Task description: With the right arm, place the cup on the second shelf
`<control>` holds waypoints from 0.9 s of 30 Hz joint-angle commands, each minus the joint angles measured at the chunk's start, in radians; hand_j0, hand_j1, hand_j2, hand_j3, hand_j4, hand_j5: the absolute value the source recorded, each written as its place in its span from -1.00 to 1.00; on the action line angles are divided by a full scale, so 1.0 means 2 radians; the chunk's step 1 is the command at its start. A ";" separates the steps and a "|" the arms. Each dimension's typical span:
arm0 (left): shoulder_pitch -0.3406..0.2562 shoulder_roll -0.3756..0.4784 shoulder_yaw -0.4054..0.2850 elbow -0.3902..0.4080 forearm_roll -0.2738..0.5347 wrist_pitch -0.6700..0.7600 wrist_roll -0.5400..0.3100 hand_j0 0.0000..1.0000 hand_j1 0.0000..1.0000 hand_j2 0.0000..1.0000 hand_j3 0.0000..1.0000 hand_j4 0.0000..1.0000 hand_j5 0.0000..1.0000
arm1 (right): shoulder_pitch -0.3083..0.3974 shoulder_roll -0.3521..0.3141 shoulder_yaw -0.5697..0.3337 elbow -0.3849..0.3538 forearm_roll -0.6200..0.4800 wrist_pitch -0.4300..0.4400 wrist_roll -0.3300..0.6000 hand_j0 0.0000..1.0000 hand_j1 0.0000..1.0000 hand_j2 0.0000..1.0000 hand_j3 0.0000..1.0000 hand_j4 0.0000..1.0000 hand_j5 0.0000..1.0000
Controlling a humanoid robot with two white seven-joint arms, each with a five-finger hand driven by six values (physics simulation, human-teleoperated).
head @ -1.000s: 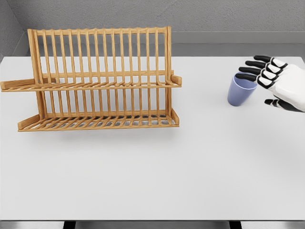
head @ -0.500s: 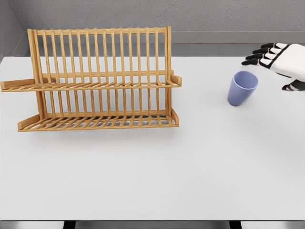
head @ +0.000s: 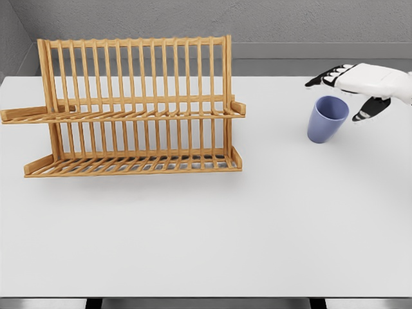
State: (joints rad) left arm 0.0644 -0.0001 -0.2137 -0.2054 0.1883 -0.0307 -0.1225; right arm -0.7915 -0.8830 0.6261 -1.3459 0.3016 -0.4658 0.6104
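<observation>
A blue-violet cup [head: 327,119] stands upright on the white table [head: 212,225] at the right, tilted slightly. My right hand [head: 351,87] hovers just above and behind the cup's rim, palm down, fingers spread and holding nothing; its fingertips [head: 320,80] reach left past the cup and the thumb hangs to the cup's right. A wooden two-tier dish rack [head: 132,109] stands at the left, with an upper shelf [head: 129,116] and a lower shelf [head: 132,164], both bare. The left arm does not show.
A grey wall and ledge run behind the table's far edge. The table's front edge lies along the bottom of the picture.
My right hand rose from beside the cup's rim, then swung left and flattened above the cup. The cup and rack stayed put.
</observation>
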 commanded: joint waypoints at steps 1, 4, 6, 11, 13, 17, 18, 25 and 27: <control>0.000 0.000 0.000 0.000 0.000 0.000 0.000 1.00 1.00 1.00 1.00 1.00 1.00 | 0.000 0.013 0.011 0.019 0.000 0.002 0.000 1.00 1.00 1.00 1.00 1.00 1.00; 0.000 0.000 0.000 0.000 0.000 0.000 -0.001 1.00 1.00 1.00 1.00 1.00 1.00 | -0.007 0.020 0.017 0.041 0.002 0.002 0.000 1.00 1.00 1.00 1.00 1.00 1.00; 0.000 0.000 0.000 0.000 0.000 0.000 0.000 1.00 1.00 1.00 1.00 1.00 1.00 | -0.015 0.029 0.024 0.056 0.003 0.001 0.000 1.00 1.00 1.00 1.00 1.00 1.00; 0.000 0.000 -0.001 0.000 0.000 0.000 0.000 1.00 1.00 1.00 1.00 1.00 1.00 | -0.019 0.035 0.041 0.070 0.003 0.001 0.000 1.00 1.00 1.00 1.00 1.00 1.00; 0.000 0.000 0.000 0.000 0.000 0.000 0.000 1.00 1.00 1.00 1.00 1.00 1.00 | -0.019 0.036 0.044 0.071 0.003 0.001 0.000 1.00 1.00 1.00 1.00 1.00 1.00; 0.000 0.000 -0.001 0.000 0.000 0.000 0.000 1.00 1.00 1.00 1.00 1.00 1.00 | -0.019 0.037 0.051 0.082 0.003 0.002 0.000 1.00 1.00 1.00 1.00 1.00 1.00; 0.000 0.000 -0.001 0.000 0.000 0.000 0.000 1.00 1.00 1.00 1.00 1.00 1.00 | -0.020 0.043 0.053 0.091 0.003 0.001 0.000 1.00 1.00 1.00 1.00 1.00 1.00; 0.000 0.000 -0.001 0.000 0.000 0.000 0.000 1.00 1.00 1.00 1.00 1.00 1.00 | -0.034 0.057 0.060 0.119 0.004 0.001 0.000 1.00 1.00 1.00 1.00 1.00 1.00; 0.000 0.000 -0.001 0.000 0.000 0.000 0.000 1.00 1.00 1.00 1.00 1.00 1.00 | -0.034 0.057 0.060 0.124 0.004 0.000 0.000 1.00 1.00 1.00 1.00 1.00 1.00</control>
State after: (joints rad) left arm 0.0644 -0.0001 -0.2136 -0.2054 0.1883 -0.0306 -0.1225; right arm -0.8590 -0.7709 0.7456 -1.1117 0.3130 -0.4660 0.6112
